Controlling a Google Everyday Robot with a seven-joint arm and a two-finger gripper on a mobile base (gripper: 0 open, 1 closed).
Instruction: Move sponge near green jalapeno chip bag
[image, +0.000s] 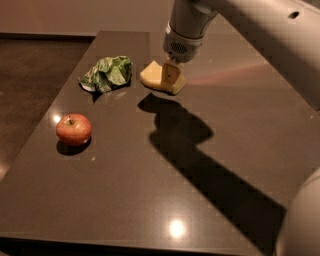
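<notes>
The pale yellow sponge (156, 78) hangs in my gripper (169, 76), lifted a little above the dark table (150, 200), its shadow below it. The gripper comes down from the upper right and is shut on the sponge's right part; one cream finger (172, 73) shows in front of it. The crumpled green jalapeno chip bag (107, 73) lies on the table just left of the sponge, a small gap between them.
A red apple (74, 129) sits at the table's left, in front of the bag. The arm's white body fills the upper right and lower right corner. The table's left edge drops to a dark floor (25, 90).
</notes>
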